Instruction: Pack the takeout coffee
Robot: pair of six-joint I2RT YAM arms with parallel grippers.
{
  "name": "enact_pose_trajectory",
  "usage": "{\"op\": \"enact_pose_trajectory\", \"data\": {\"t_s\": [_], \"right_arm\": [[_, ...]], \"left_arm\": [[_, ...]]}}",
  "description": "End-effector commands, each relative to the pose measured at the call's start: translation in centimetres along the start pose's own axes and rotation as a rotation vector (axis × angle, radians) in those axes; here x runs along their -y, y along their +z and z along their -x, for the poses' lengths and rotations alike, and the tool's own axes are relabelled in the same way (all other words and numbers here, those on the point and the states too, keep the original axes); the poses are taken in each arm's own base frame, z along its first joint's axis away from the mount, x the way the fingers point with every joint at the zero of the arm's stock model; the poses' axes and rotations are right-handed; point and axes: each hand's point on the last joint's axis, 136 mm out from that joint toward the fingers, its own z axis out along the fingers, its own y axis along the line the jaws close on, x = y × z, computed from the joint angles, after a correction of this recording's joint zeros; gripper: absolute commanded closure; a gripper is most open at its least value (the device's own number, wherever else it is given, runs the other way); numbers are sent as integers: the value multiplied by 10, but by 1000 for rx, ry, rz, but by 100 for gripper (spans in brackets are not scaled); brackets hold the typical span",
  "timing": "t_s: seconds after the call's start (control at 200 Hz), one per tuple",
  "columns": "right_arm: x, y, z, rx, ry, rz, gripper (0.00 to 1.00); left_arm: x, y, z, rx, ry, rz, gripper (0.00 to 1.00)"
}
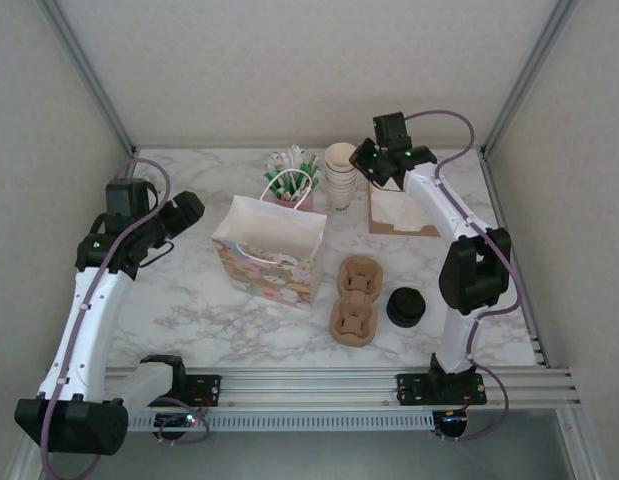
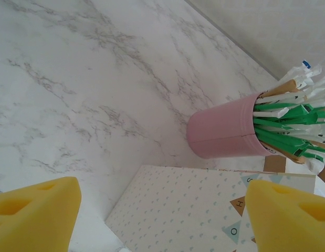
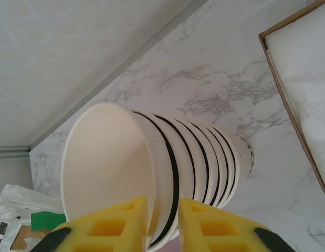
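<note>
1 stack of lids | upright | axis vertical

I see a desk [image 1: 189, 290] that looks like smooth white stone with grey veins. In the middle of the frame, the bag [image 1: 269, 250] is matt paper with flower prints. The brown trays [image 1: 355, 298] to its right look like rough pressed card. The stacked lids are black plastic. The paper cups [image 3: 115, 163] are smooth and cream. The pads [image 3: 112, 226] on my right hand [image 3: 163, 220] look like yellow sponge.

letter "o" on gift bag [image 2: 178, 210] pennant [image 2: 233, 229], other letters unclear
</note>
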Motion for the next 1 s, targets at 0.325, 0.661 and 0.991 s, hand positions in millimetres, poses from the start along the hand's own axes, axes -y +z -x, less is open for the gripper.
{"op": "enact_pose_trajectory", "data": {"t_s": [0.325, 0.661, 0.991], "right_arm": [[-17, 2, 8, 29, -32, 4, 82], [-28, -13, 12, 79, -87, 12, 78], [-13, -19, 16, 109, -99, -74, 77]], "left_arm": [[-8, -1, 0, 8, -14, 54, 18], [-12, -2, 1, 23, -18, 77, 15], [-16, 1, 1, 25, -19, 97, 14]]}}
